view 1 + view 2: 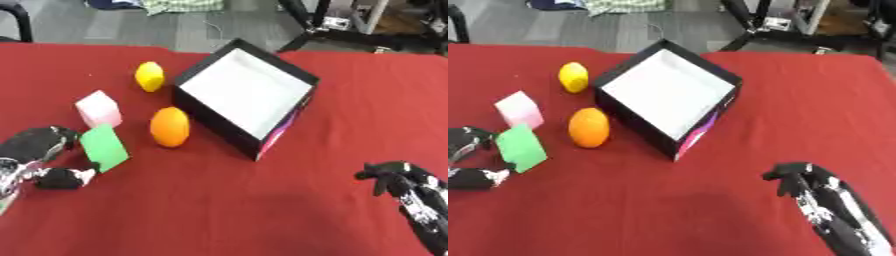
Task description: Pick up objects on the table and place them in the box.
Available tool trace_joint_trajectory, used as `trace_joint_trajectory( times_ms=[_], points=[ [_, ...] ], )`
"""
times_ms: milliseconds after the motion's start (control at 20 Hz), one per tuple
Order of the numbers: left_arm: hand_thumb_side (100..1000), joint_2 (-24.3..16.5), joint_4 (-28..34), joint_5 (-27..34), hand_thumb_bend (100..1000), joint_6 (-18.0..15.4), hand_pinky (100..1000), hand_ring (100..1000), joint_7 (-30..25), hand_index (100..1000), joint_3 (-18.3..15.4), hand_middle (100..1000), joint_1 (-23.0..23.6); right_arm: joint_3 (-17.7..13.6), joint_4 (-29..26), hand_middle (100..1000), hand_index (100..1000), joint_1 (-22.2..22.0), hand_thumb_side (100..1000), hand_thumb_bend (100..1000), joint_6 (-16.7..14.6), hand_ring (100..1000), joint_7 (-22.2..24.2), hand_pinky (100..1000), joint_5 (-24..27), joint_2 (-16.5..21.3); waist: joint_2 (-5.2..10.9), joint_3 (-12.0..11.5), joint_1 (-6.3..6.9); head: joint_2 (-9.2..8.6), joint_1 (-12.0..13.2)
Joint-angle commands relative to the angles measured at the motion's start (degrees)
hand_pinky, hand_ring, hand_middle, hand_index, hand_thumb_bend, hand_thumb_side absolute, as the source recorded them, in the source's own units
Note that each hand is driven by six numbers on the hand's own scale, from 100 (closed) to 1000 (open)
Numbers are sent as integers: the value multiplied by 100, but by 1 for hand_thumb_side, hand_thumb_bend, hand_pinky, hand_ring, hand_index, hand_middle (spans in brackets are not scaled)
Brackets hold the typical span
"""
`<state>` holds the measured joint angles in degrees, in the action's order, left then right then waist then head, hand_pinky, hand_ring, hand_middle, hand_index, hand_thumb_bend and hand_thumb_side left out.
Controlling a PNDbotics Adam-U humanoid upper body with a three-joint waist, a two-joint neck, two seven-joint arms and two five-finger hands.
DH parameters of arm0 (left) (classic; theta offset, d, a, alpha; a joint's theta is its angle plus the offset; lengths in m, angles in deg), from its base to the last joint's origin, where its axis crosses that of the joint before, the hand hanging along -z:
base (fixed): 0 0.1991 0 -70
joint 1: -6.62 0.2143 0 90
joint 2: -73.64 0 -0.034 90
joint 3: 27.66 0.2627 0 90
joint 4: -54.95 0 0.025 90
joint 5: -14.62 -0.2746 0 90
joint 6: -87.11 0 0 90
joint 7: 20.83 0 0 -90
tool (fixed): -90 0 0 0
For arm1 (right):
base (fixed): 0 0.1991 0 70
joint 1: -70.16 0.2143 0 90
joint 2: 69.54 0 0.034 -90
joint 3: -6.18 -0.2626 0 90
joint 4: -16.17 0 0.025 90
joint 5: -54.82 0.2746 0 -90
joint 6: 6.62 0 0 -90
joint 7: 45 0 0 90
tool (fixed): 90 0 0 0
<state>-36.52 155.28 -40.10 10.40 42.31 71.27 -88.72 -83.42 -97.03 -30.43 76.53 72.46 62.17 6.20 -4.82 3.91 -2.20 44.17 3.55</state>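
Note:
A black box [203, 111] with a white inside stands tilted on the red table, holding nothing. To its left lie a yellow lemon [150, 76], an orange [170, 127] and a pink cube [98, 109]. A green block [104, 147] sits at the lower left, pinched between the fingers and thumb of my left hand [37, 145]. My right hand [811, 187] hovers at the lower right, fingers loosely bent, holding nothing, well away from the box.
The red table [350, 100] stretches bare to the right of the box and across the front middle. Beyond its far edge are grey floor, black stand legs and a checked cloth.

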Motion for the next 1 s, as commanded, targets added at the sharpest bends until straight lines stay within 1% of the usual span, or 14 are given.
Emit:
trace_joint_trajectory(
  times_ms=[50, 100, 200, 400, 600, 700, 800, 900, 1000],
  points=[
    [187, -74, 27, 177, 100, 25, 729, 536, 239, 750, -44, 508, -32, 3, -139, 412, 686, 23, 496, 100, -12, 718, -18, 1000, 5, 72, 54, -3, 89, -6, 6],
    [193, -74, 65, 241, 100, 40, 722, 511, 346, 718, -68, 475, -31, 2, -139, 412, 686, 24, 496, 100, -11, 718, -21, 1000, 4, 72, 55, -4, 89, -6, 4],
    [200, -78, 196, 388, 100, 81, 718, 491, 575, 696, -136, 454, -34, 0, -139, 412, 686, 24, 493, 100, -9, 718, -25, 1000, 5, 70, 56, -5, 89, -6, -5],
    [217, -162, 651, 717, 100, 158, 721, 476, 923, 686, -325, 440, -98, -7, -139, 412, 686, 22, 497, 100, -5, 718, -35, 1000, 5, 69, 61, -10, 91, -6, -11],
    [231, -399, 1212, 1162, 100, 221, 724, 470, 1102, 685, -530, 434, -366, -4, -139, 412, 686, 15, 499, 100, -1, 718, -36, 1000, 8, 74, 77, -11, 97, -6, -19],
    [224, -529, 1372, 1341, 100, 216, 725, 472, 1122, 689, -568, 437, -607, 1, -139, 412, 686, 8, 506, 100, 3, 718, -34, 1000, 11, 79, 88, -1, 101, -6, -14],
    [214, -637, 1413, 1504, 100, 183, 725, 475, 1092, 692, -521, 440, -943, 12, -139, 412, 686, 1, 508, 100, 7, 718, -26, 1000, 16, 87, 100, 18, 104, -6, 3],
    [207, -701, 1386, 1618, 100, 139, 725, 479, 965, 697, -368, 446, -1330, 30, -139, 412, 686, -5, 516, 100, 11, 718, -9, 1000, 24, 95, 110, 51, 106, -6, 20],
    [215, -683, 1260, 1709, 100, 80, 725, 478, 776, 697, -144, 446, -1758, 44, -139, 412, 686, -9, 529, 100, 18, 717, 6, 1000, 31, 100, 117, 88, 105, -6, 35]
  ],
)
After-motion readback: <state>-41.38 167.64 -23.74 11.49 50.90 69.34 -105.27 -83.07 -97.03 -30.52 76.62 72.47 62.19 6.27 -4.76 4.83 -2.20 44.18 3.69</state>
